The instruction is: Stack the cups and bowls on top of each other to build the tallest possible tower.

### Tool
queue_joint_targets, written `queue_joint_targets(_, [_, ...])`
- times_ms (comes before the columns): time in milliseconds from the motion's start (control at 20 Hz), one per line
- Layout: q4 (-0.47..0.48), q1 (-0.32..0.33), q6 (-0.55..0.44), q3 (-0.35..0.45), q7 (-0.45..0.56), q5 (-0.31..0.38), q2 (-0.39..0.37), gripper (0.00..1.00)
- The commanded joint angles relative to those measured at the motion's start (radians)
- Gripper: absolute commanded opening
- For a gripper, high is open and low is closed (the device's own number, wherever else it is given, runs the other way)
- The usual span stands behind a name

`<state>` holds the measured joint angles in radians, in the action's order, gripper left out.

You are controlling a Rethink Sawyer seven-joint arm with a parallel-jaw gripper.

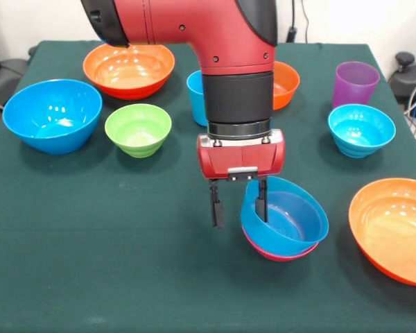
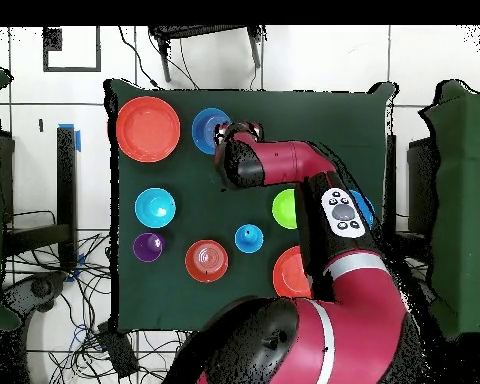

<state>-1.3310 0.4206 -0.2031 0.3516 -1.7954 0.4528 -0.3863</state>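
The tower is a blue bowl (image 1: 288, 216) sitting slightly tilted in a pink bowl (image 1: 279, 255), at the front right of the table; it also shows in the overhead view (image 2: 208, 128). My gripper (image 1: 240, 207) is open and low over the blue bowl's left rim, with one finger (image 1: 263, 201) inside the bowl and the other (image 1: 217, 208) outside it. The light blue cup (image 1: 195, 97) stands behind my arm. The purple cup (image 1: 355, 83) stands at the back right. In the overhead view my arm hides the gripper.
Loose on the green table (image 1: 125, 263): an orange bowl (image 1: 128, 69) at the back left, a large blue bowl (image 1: 52, 114), a green bowl (image 1: 138, 129), an orange bowl (image 1: 287, 83) behind my arm, a cyan bowl (image 1: 361, 130), and a large orange bowl (image 1: 395, 229) at the right edge.
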Motion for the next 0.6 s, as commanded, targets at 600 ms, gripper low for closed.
queue_joint_targets(600, [-0.089, -0.050, -0.038, 0.040, 0.001, 0.054, -0.059, 1.00])
